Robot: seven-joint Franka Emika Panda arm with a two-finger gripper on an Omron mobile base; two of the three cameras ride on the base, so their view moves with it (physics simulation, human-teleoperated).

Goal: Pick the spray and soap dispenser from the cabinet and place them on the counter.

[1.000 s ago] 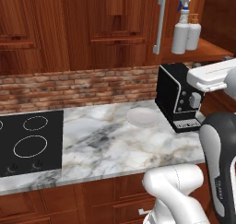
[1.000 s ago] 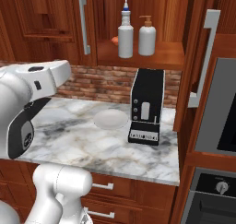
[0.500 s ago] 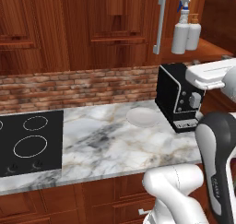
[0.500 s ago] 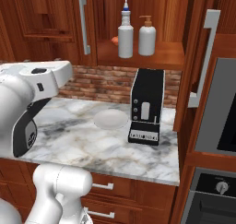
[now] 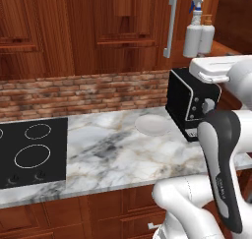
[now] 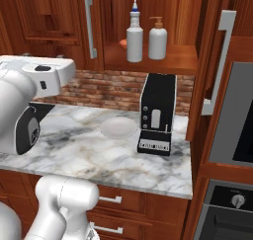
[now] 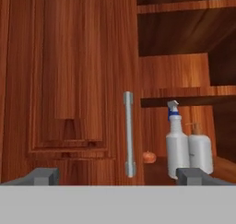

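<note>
Reddish-brown wood frames the open upper cabinet (image 6: 148, 61), where the slim grey-white spray bottle with its blue-and-white trigger nozzle (image 6: 134, 36) stands upright on the wooden shelf, just beside the squat grey-white soap dispenser with an orange-tan pump (image 6: 157, 38). In the right base view the spray is on the left of the pair; the left base view shows the spray (image 5: 192, 32) partly covering the dispenser (image 5: 207, 36) behind it.

The right base view also shows a small orange round object (image 6: 122, 44) on the shelf behind the spray, and the hand view shows it too (image 7: 149, 156), between the long silver bar handle (image 7: 129, 134) and the spray (image 7: 176, 146). The left base view best shows the black cooktop (image 5: 30, 152) set into the white-and-grey veined marble table (image 5: 113, 154). A black coffee machine (image 6: 157, 113) and a flat pale round dish (image 6: 119, 128) sit on the table below the cabinet; the right base view adds a dark oven front (image 6: 232, 130) at the far right.

The end effector (image 7: 117, 176) hangs well apart from the shelf, its two dark fingertips (image 7: 42, 175) spread wide at the foot of the hand view, pinching nothing. The soap dispenser (image 7: 201, 153) stands beside the spray there, both untouched.
</note>
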